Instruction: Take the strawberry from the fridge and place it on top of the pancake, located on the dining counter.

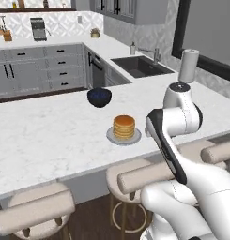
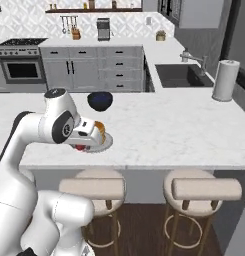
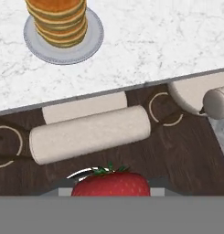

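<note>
The strawberry (image 3: 111, 183) sits at the bottom of the hand view, bright red with green leaves, and my gripper (image 3: 111, 189) is shut on it. From the right base view the gripper (image 2: 82, 146) hovers at the near edge of the dining counter (image 2: 169, 130), with the strawberry (image 2: 80, 148) a red spot under the hand. The pancake (image 1: 124, 126) is a golden stack on a round grey plate (image 1: 111, 137), just beyond the gripper. In the hand view the pancake (image 3: 58, 20) and plate (image 3: 93, 39) lie ahead on the white marble. The fridge is out of view.
A dark blue bowl (image 1: 99, 97) stands behind the plate. Beige stools (image 2: 91, 187) (image 2: 206, 189) line the counter's near edge, one (image 3: 90, 133) directly below the hand. A paper towel roll (image 2: 226, 80) and the sink (image 2: 181, 75) are at the far right.
</note>
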Available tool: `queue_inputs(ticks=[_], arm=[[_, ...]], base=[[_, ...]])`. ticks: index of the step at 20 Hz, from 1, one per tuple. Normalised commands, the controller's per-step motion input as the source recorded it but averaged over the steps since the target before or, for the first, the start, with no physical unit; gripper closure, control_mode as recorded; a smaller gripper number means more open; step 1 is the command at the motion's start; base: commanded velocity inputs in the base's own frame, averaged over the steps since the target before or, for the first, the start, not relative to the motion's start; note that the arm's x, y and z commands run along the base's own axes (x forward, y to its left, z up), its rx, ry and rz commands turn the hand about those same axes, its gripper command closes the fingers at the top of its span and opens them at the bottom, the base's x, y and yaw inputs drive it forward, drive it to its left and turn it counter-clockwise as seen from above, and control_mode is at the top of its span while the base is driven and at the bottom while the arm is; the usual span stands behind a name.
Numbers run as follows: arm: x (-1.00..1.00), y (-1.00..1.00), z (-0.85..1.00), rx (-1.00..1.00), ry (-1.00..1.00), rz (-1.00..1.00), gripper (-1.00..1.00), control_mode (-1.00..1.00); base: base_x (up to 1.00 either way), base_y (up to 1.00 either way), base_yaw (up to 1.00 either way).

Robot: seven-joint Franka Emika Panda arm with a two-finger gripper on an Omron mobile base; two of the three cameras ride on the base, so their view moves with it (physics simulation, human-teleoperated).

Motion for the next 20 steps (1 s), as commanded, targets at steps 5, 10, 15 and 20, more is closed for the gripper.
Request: queue_inputs(ticks=[5, 10, 15, 20], arm=[[0.0, 0.0, 0.0, 0.0, 0.0, 0.0, 1.0, 1.0], [0.0, 0.0, 0.0, 0.0, 0.0, 0.0, 1.0, 1.0], [0.0, 0.0, 0.0, 0.0, 0.0, 0.0, 1.0, 1.0], [0.0, 0.0, 0.0, 0.0, 0.0, 0.0, 1.0, 1.0]], base=[[0.35, -0.78, 0.56], [0.7, -0.15, 0.06], [0.37, 0.44, -0.01], [0.28, 0.64, -0.09]])
